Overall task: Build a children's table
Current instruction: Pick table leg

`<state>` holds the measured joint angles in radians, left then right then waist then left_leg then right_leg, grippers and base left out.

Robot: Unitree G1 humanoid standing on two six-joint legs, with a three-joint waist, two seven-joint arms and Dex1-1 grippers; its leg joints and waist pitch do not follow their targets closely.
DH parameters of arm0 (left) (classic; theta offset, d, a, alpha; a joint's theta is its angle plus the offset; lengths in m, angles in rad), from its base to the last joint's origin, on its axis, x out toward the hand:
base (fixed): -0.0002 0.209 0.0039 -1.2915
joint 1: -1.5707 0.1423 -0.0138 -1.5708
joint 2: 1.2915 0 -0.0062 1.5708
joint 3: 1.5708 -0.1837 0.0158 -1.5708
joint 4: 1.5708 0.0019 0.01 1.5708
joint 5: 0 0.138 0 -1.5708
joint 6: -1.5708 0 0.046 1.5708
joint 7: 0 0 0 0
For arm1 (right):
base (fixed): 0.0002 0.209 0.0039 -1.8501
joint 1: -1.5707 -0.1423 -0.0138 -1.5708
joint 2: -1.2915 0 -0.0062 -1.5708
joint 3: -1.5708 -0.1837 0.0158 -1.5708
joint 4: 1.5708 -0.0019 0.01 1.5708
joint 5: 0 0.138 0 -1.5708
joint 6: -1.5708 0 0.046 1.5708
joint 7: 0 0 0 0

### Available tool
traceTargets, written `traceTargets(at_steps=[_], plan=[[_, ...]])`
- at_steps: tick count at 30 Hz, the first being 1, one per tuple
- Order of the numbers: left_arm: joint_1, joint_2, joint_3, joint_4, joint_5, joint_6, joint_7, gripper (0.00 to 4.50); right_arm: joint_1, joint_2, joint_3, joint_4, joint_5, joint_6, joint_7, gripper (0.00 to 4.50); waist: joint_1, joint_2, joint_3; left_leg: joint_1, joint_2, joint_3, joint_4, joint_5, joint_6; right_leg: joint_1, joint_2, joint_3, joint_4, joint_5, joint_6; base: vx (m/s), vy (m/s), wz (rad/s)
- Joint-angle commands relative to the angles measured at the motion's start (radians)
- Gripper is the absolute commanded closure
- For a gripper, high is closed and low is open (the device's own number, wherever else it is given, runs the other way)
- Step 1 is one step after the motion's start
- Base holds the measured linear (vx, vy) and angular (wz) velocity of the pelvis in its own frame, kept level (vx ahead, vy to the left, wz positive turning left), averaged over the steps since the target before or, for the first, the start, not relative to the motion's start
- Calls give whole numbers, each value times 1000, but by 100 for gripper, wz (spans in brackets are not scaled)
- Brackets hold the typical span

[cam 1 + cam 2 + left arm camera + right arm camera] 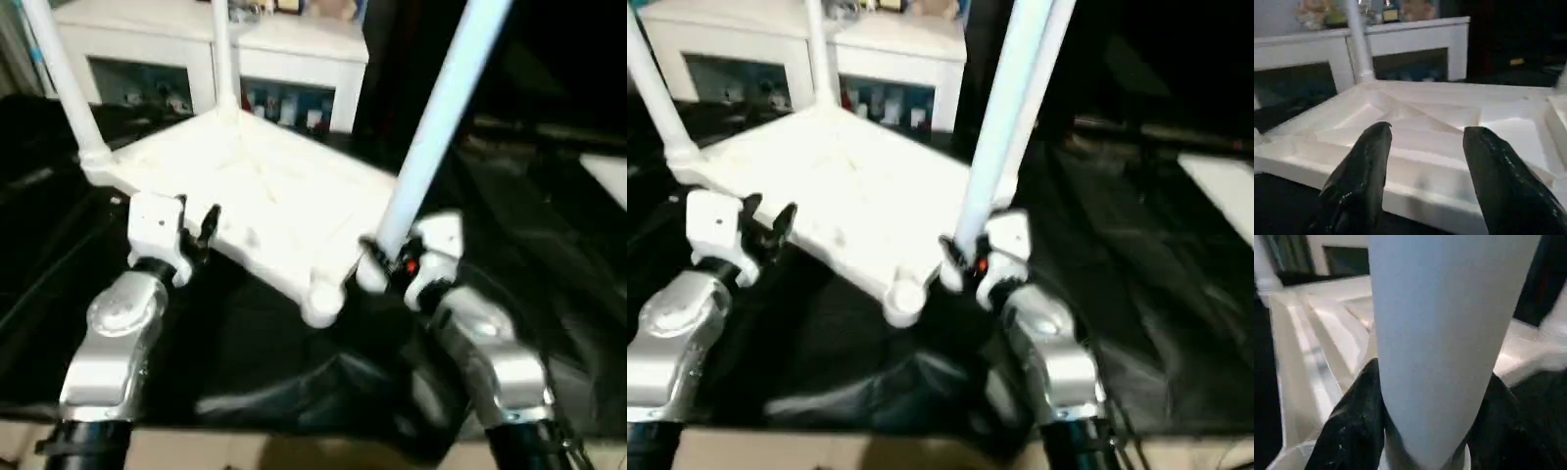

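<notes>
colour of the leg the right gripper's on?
White, like the upturned table top. The leg sits between the right gripper fingers; right wrist view shows it best.

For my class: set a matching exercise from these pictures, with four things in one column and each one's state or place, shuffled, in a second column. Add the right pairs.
1. left gripper
2. right gripper
3. nearest corner socket
4. white cabinet

A. no leg in it
B. beyond the table top
C. fingers around a leg
D. open, at the top's near edge

Pairs: 1-D, 2-C, 3-A, 4-B
</notes>
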<state>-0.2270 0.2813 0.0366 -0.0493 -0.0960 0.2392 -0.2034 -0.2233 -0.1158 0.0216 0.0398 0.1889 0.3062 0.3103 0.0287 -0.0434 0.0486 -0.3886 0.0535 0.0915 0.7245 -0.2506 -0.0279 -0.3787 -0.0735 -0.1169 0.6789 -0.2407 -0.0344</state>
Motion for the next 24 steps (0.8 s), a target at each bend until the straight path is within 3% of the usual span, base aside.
traceTargets(at_steps=[1, 2, 3, 4, 5, 6, 7, 8, 9, 10, 11, 12, 13, 14, 15, 16, 17, 18, 19, 20, 22, 23, 24], plan=[[1, 6, -13, 0, 19, 5, 4, 182, -7, 3, -4, -21, -2, -4, -2, 264, -1, 22, -33, -4, 133, -71, -73, -33, -136, 45, -134, 25, -160, -372, -147, -71, 178, -11], [3, -9, -14, -2, 9, 15, 10, 182, -7, 2, -8, -24, -3, -2, 0, 264, -33, 91, -58, 50, 323, -182, -227, -294, -237, -34, -12, 31, 41, -127, 2, -71, 178, -11], [5, -16, -15, -1, 7, 18, 11, 182, -7, 2, -10, -25, -4, 0, 2, 264, -39, 89, -61, 41, 318, -182, -228, -287, -241, -48, -1, 30, 85, -100, 30, -80, 154, 22], [8, -23, -18, -1, 7, 12, 12, 182, -7, 1, -10, -26, -5, 1, 3, 264, -26, 107, -57, 20, 287, -159, -236, -267, -251, -68, 15, 28, 119, -109, 38, -89, 83, 7], [10, -27, -19, -2, 8, 7, 12, 182, -7, 0, -10, -27, -6, 2, 3, 264, -26, 106, -68, 29, 275, -154, -226, -260, -235, -73, 18, 24, 117, -106, 36, -89, 83, 7], [11, -37, -14, -2, 9, 21, 26, 182, -7, -4, -8, -27, -5, 1, 3, 264, -17, 106, -69, 22, 244, -131, -229, -301, -216, -68, 30, 16, 112, -96, 25, -98, 14, -1], [12, -44, -10, -3, 12, 27, 37, 182, -8, -8, -8, -28, 1, 5, 7, 264, -17, 102, -75, 38, 211, -122, -228, -321, -154, -48, 27, 16, 75, -81, 13, -94, -48, -10], [12, -51, -3, -2, 8, 30, 43, 182, -8, -10, -6, -28, 4, 5, 10, 264, -14, 81, -75, 45, 195, -116, -231, -322, -83, -28, 9, 35, 23, -35, 1, -94, -48, -10], [10, -55, 3, -1, 5, 31, 48, 182, -9, -12, -5, -28, 6, 5, 13, 264, -9, 70, -71, 39, 182, -100, -228, -321, -52, -18, -6, 45, -7, -5, -3, -88, -115, -8], [9, -56, 8, 0, 1, 21, 49, 182, -10, -12, -2, -28, 7, 6, 16, 264, -1, 25, -73, 5, 136, -64, -200, -299, -25, 15, -72, 88, -88, 35, -3, -87, -167, -12], [7, -51, 12, 2, -12, 7, 32, 182, -10, -11, 2, -27, 7, 5, 19, 264, 15, 15, -70, -30, 118, -38, -167, -258, -9, 32, -115, 107, -119, -11, -33, -87, -167, -12], [8, -46, 12, 3, -12, -4, 24, 182, -10, -10, 5, -26, 4, 2, 20, 264, 49, -19, -65, -33, 103, 0, -126, -127, -6, 37, -168, 128, -169, -246, 79, -98, -161, -19], [8, -46, 12, 3, -12, -4, 24, 182, -10, -10, 5, -26, 4, 2, 20, 264, 57, -28, -68, -29, 113, 4, -126, -71, -6, 36, -167, 133, -172, -342, 116, -87, -130, -23], [11, -43, 15, -2, -1, -3, 35, 182, -10, -6, 6, -26, 3, 0, 22, 264, 60, -13, -60, -40, 130, 16, -167, -18, -29, 36, -131, 105, -167, -468, 108, -87, -130, -23], [13, -40, 15, -5, 6, -1, 38, 182, -10, -5, 7, -25, 3, 1, 23, 264, 56, -6, -55, -38, 136, 19, -181, -49, -44, 32, -115, 96, -167, -490, 86, -60, -89, -26], [13, -40, 16, -5, 6, -1, 37, 182, -9, -4, 8, -24, 3, 1, 23, 264, 49, 4, -53, -28, 148, 21, -197, -141, -73, 25, -94, 85, -162, -505, 41, 0, 0, 0], [12, -36, 15, -4, 7, 6, 28, 182, -9, -1, 11, -20, 4, 4, 26, 264, 45, 9, -52, -22, 153, 19, -203, -190, -83, 22, -89, 81, -160, -503, 24, 0, 0, 0], [10, -32, 13, -3, 6, 11, 20, 182, -8, 0, 12, -19, 5, 5, 27, 264, 37, 17, -58, -9, 168, 17, -212, -261, -98, 22, -81, 77, -151, -407, -20, 0, 0, 0], [10, -32, 12, -3, 7, 11, 19, 182, -8, 0, 12, -19, 6, 6, 27, 264, 37, 17, -58, -9, 168, 17, -212, -261, -98, 22, -81, 77, -151, -407, -20, 0, 0, 0], [9, -30, 12, -3, 6, 11, 16, 182, -7, 1, 14, -20, 12, 17, 33, 264, 32, 21, -59, -8, 176, 15, -220, -246, -95, 27, -70, 76, -139, -256, -54, 0, 0, 0], [9, -35, 17, -3, -6, 8, 4, 182, -8, 0, 22, -24, 21, 33, 41, 264, 35, 25, -60, -1, 175, 21, -218, -227, -87, 26, -69, 79, -134, -172, -80, 0, 0, 0], [11, -32, 15, -5, -8, 10, -5, 182, -9, -4, 27, -24, 16, 27, 41, 264, 31, 26, -60, 66, 185, 69, -185, -304, -162, -16, -34, 114, -156, -261, -48, 0, 0, 0], [13, -32, 14, -7, -9, 11, -8, 182, -9, -4, 28, -23, 14, 19, 41, 264, 34, 21, -47, 81, 176, 81, -182, -377, -182, -28, -17, 111, -167, -365, -36, 12, 15, -29]])
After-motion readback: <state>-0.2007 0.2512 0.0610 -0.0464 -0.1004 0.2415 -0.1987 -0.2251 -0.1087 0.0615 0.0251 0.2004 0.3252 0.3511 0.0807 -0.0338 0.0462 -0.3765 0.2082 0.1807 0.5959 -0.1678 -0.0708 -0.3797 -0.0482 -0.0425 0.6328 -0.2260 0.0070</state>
